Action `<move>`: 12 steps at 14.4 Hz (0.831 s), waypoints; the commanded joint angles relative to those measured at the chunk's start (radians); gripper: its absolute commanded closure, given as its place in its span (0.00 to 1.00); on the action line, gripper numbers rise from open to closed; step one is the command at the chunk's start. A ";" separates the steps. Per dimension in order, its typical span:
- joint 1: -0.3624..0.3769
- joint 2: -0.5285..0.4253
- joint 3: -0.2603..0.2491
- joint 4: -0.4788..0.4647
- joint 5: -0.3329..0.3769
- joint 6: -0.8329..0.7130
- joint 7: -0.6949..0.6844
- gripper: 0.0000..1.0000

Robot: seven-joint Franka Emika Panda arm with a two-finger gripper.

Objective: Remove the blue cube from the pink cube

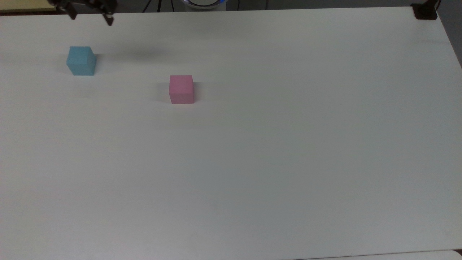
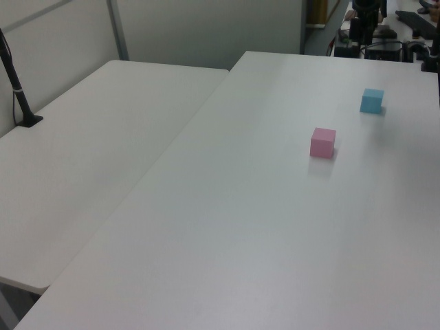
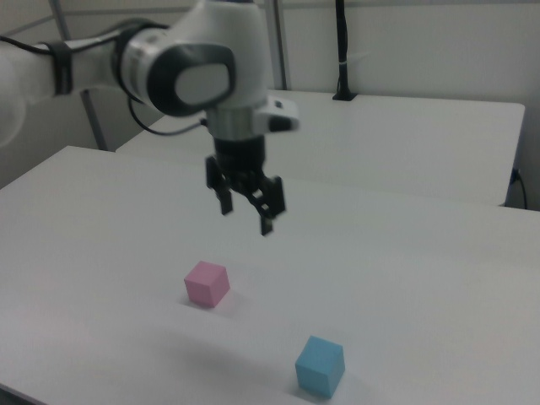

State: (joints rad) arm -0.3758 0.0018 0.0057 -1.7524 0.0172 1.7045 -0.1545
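Resting flat on the white tabletop [image 1: 274,162], the blue cube [image 1: 81,60] sat well apart from the pink cube [image 1: 181,89], so the unstacking looked already done: each block stood on its own face with bare surface between them. In the right view the claw [image 3: 245,208] hung high above both cubes with its two dark fingers [image 3: 267,219] spread and nothing between them, which fits a release and a clear lift away. In the top view the claw sat at the upper edge, beyond the blue cube. Both cubes were matte and plain-faced, with crisp edges and about the same size, one pale cyan, one pale pink. The tabletop was smooth and faintly glossy, showing soft shadows beside each block.
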 commanded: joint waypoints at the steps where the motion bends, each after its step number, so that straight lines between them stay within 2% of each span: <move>1: 0.171 -0.009 -0.084 0.079 0.015 -0.101 0.162 0.00; 4: 0.331 -0.017 -0.209 0.142 0.073 -0.177 0.167 0.00; 5: 0.365 -0.023 -0.228 0.148 0.076 -0.190 0.155 0.00; 9: 0.411 -0.014 -0.211 0.160 0.052 -0.189 0.011 0.00; 12: 0.443 -0.003 -0.210 0.160 0.018 -0.143 -0.023 0.00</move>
State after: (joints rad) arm 0.0258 -0.0139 -0.1919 -1.6039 0.0690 1.5378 -0.1207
